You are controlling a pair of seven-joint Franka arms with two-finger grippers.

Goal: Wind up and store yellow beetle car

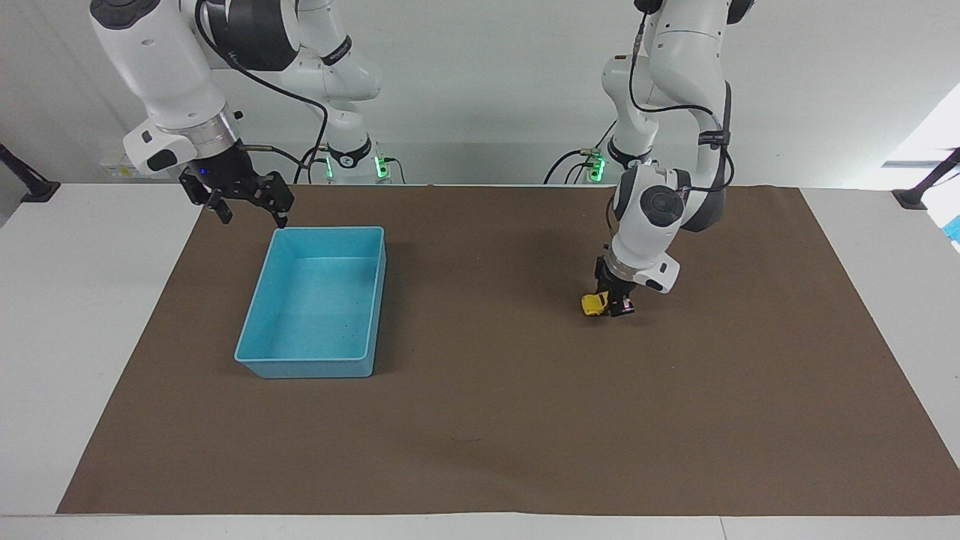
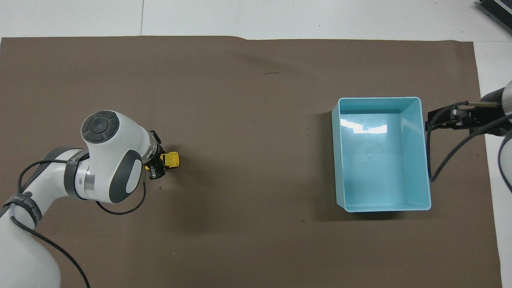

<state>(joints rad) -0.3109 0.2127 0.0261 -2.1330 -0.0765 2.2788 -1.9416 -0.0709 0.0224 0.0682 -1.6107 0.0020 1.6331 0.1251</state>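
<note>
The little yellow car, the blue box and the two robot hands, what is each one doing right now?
Tiny bright yellow beetle toy car: upright, wheels on the brown mat, gripped at one end.
Light blue plastic rectangular bin: open-topped, empty, sitting on the mat.
Left end effector: shut on the car, low at the mat.
Right end effector: open, holding nothing, waiting in the air over the bin's outer side.
</note>
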